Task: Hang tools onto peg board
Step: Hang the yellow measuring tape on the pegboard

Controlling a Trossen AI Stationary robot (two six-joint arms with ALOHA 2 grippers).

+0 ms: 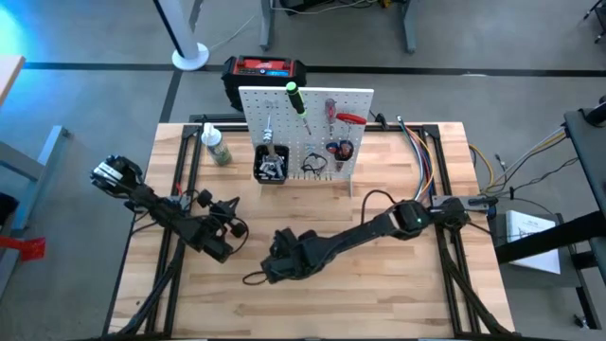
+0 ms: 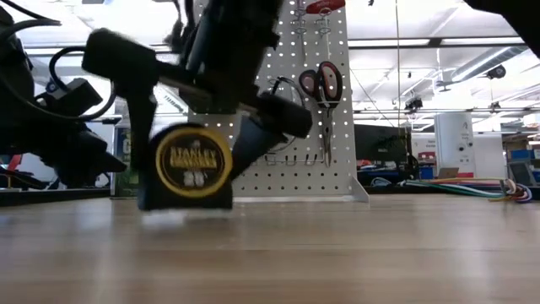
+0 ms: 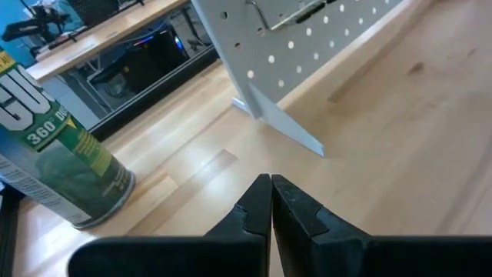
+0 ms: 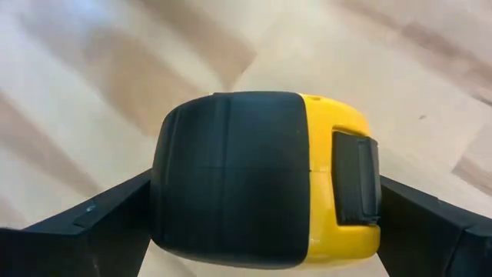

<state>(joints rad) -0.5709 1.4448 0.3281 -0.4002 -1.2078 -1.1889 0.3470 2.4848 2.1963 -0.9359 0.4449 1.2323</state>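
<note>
Right gripper [image 1: 276, 265] sits low at centre-bottom of the high view, down at the table [image 1: 398, 303]. In its wrist view I see the tape measure [image 4: 261, 181] filling the gap, a finger [image 4: 92, 223] at each flank, jaws at their widest. They are actually pressing on it; the case is held up off the wood. Low view agrees: tape [image 2: 190, 165] just above the tabletop at left of frame, gripper [image 2: 190, 127] straddling it from above.

Left gripper [image 1: 227, 227] waits left of centre in the high view, fingers [image 3: 257, 211] pressed together, nothing between them. A green-labelled can [image 3: 65, 165] stands near it, lower left of its wrist view.

Peg board [image 1: 308, 123] stands upright at top centre of the high view. Already on it: green screwdriver [image 1: 296, 98], red screwdriver [image 1: 330, 109], red-handled pliers [image 1: 339, 149], glasses [image 1: 313, 164]. Black bin [image 1: 272, 166] at its lower left holds some metal bits. Red-and-black box [image 1: 265, 71] sits behind the board.
</note>
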